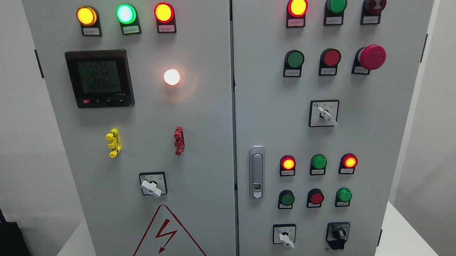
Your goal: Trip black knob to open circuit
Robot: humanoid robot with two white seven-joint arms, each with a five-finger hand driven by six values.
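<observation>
A grey electrical cabinet (212,117) with two doors fills the head view. The black knob (338,234) sits at the lower right of the right door, on a black plate, its handle standing roughly upright. Left of it is a white-handled selector switch (285,237). Neither of my hands nor arms shows anywhere in the picture.
The right door carries lit red lamps (297,6), green and red push buttons, a red mushroom stop button (371,57), another white selector (325,114) and a door latch (257,177). The left door holds a meter (99,78), lamps and a warning triangle (166,236). A black device (8,245) sits lower left.
</observation>
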